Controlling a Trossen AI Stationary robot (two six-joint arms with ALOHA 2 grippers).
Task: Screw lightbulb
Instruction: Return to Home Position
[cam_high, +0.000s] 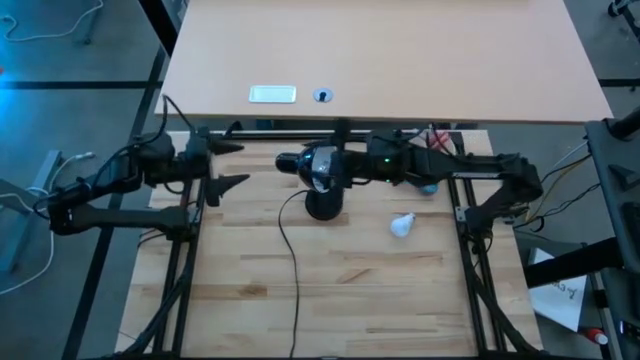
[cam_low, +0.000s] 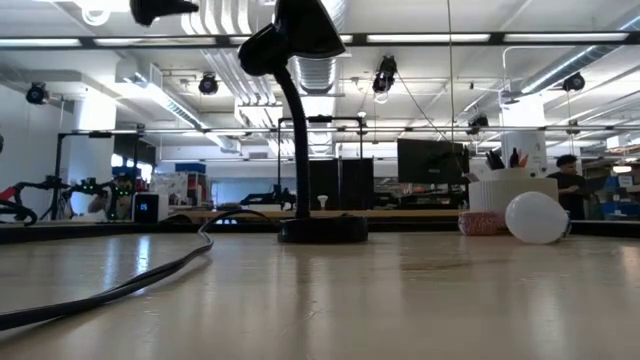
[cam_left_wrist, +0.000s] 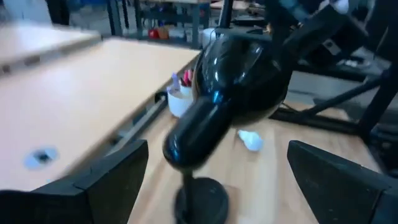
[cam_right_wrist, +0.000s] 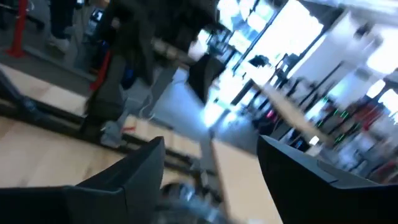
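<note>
High view shows us left gripper spread empty and right gripper closing at the lamp's head, the matte white globe lightbulb loose right of the black desk lamp.

Both arms stretched inward, left hand and right hand facing each other, left fingers wide apart, empty, right fingers closing at the black desk lamp's head
</note>
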